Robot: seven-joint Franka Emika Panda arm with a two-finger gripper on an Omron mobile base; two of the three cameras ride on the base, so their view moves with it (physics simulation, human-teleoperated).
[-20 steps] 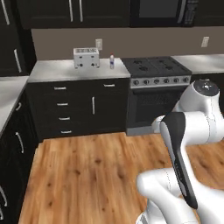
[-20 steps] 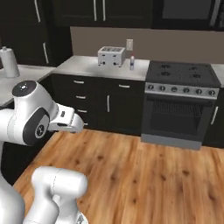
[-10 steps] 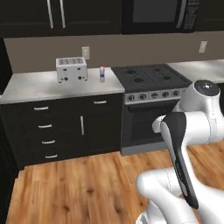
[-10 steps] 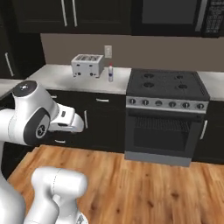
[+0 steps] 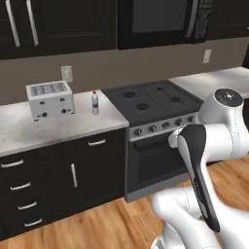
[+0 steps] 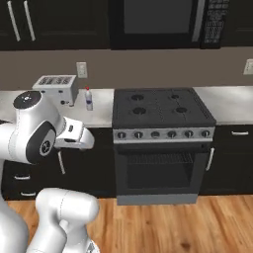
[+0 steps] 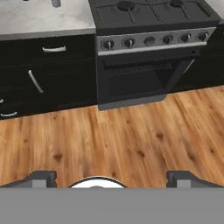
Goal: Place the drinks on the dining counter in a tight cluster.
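Note:
A small pale bottle with a red cap stands upright on the marble worktop, just right of the silver toaster. The right base view has the same bottle between the toaster and the stove. My arm is folded close above the base, well short of the worktop. In the hand view my gripper points down at the wooden floor in front of the oven, its two dark fingertips wide apart and open, with nothing between them. The dining counter is out of view.
A silver toaster sits on the worktop above dark drawers. A black stove with an oven stands to the right, with a microwave above it. Bare wooden floor lies between me and the cabinets.
The whole picture has shifted: the base has driven, so the worktop, toaster and stove look nearer and sit further left. The arm keeps its folded pose and the gripper stays open.

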